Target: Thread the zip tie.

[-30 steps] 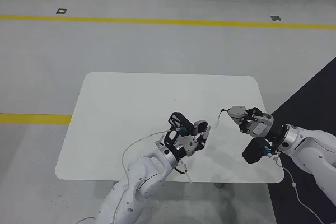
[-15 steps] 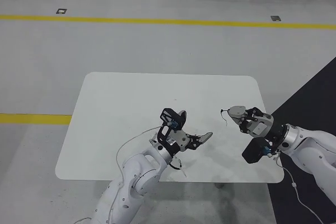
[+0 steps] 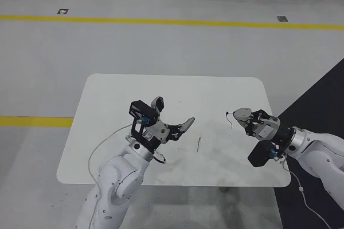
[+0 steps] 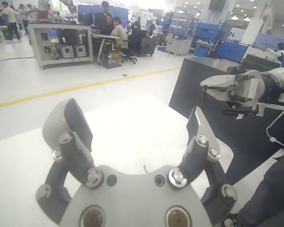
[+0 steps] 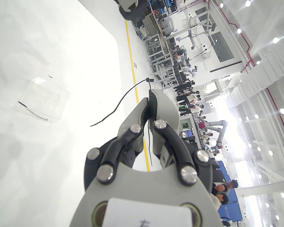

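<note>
The right claw [image 3: 237, 114] is clamped on the zip tie [image 3: 229, 116]. In its wrist view the strap runs up between the closed fingers, the small head [image 5: 148, 80] sticks out just past the tips, and a thin black strand curls away from the head, hanging free above the surface [image 3: 114, 114]. I cannot tell whether that strand already passes through the head. The left claw [image 3: 174, 112] is spread wide with nothing in it and is well apart from the tie. Its opening faces across toward the far side of the table, so the tie lies off to its right, with the head end pointing back at it. The free strand is the part nearest the left claw, so that arm looks like the one to come in and take it. A second black strand [image 3: 199, 143] lies on the surface, low between the two claws, on a clear sheet [image 5: 58, 96], with its long axis crosswise to the line joining them.
</note>
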Motion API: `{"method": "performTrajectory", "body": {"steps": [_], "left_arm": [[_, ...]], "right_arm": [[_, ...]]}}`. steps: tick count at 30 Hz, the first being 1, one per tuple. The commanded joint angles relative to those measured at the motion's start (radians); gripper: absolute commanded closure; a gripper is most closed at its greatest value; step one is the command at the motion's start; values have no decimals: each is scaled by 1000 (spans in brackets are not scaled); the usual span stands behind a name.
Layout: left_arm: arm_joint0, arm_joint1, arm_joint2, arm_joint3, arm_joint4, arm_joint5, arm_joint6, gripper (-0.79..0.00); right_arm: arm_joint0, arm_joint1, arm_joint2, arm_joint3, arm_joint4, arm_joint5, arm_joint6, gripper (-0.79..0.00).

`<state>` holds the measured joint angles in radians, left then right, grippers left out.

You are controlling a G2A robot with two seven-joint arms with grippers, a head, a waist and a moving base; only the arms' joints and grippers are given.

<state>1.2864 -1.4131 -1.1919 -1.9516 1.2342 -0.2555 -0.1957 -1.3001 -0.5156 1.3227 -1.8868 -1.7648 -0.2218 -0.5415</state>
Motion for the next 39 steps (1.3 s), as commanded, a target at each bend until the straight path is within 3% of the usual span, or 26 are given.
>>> {"method": "performTrajectory", "body": {"steps": [1,12,17,19,27,33,39], "left_arm": [[20,4,-19,-15,4,2,0,-785],[47,7,-36,-28,-20,8,17,-785],[47,7,-36,-28,-20,8,17,-785],[47,7,-36,-28,-20,8,17,-785],[47,7,-36,-28,-20,8,17,-785],[47,7,-36,-28,-20,8,17,-785],[47,7,-36,-28,-20,8,17,-785]], "right_arm": [[0,0,0,0,0,0,0,0],[3,-7,-3,-41,10,18,17,0],[115,-44,-106,-23,161,-123,150,0],[205,-69,-180,35,219,-205,232,0],[500,-196,-470,306,416,-484,303,0],[660,-316,-670,498,422,-518,349,0],[748,-422,-800,681,448,-558,397,0]]}}
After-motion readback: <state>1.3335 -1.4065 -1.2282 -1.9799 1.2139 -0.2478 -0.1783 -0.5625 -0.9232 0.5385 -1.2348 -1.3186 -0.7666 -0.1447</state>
